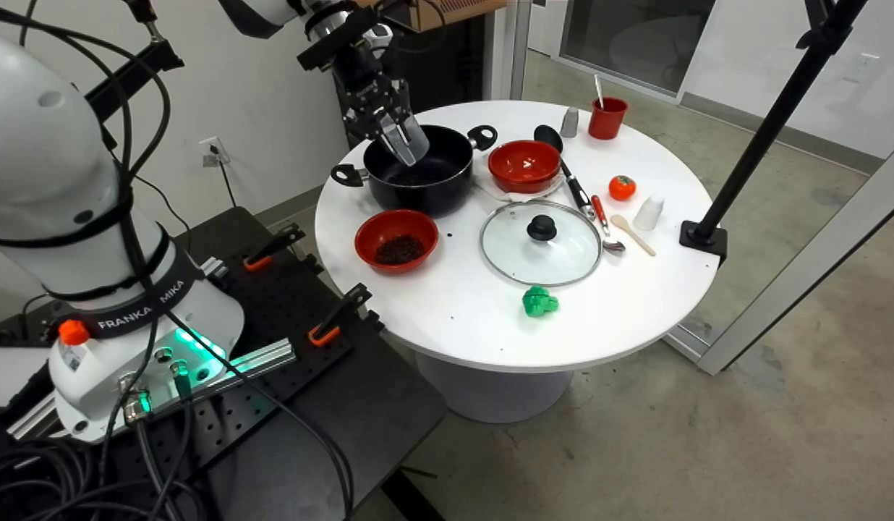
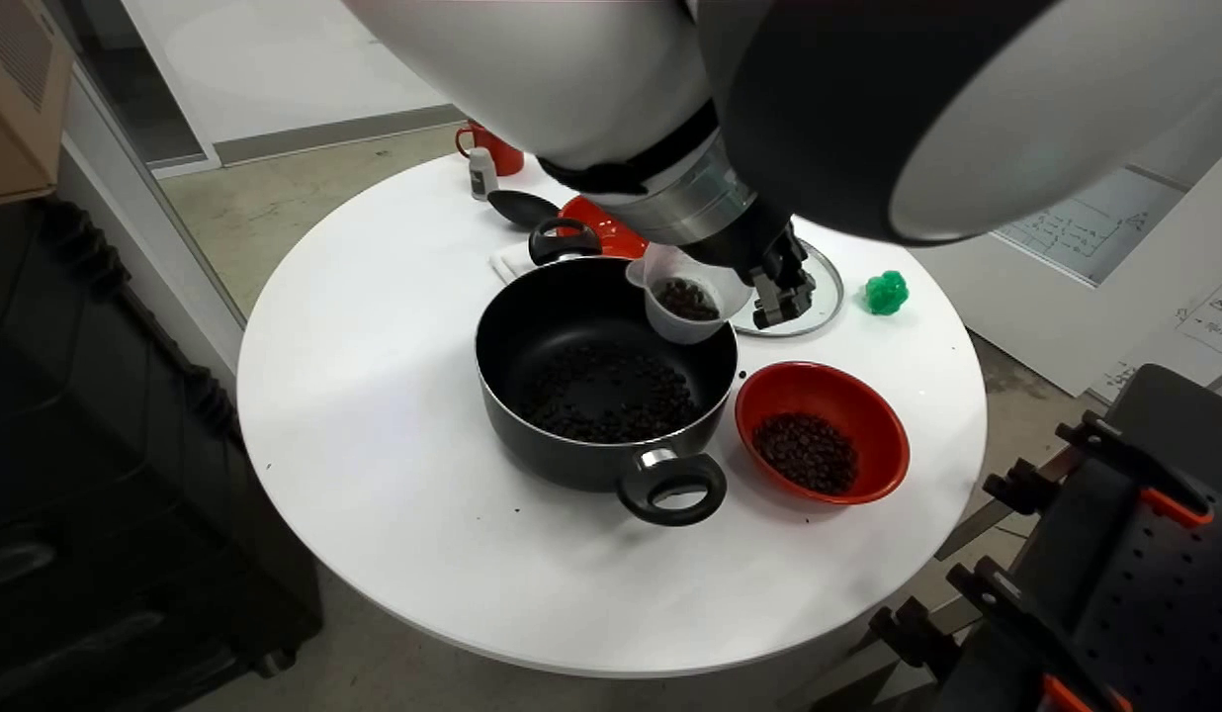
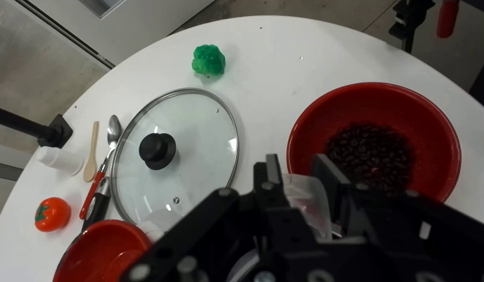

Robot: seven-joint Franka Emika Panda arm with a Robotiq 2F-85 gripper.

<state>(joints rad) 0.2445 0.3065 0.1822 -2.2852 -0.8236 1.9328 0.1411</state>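
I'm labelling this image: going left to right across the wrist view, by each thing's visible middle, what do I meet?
Tomato, wooden spoon, glass lid, lumpy green piece, clear cup (the part between the jaws), red bowl of dark beans.

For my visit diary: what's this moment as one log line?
gripper: shut on clear cup | cup: beans inside, above pot | pot: beans inside | red bowl: beans inside

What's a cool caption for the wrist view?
Robot hand grips a clear cup; beyond lie a glass lid and a red bowl of dark beans.
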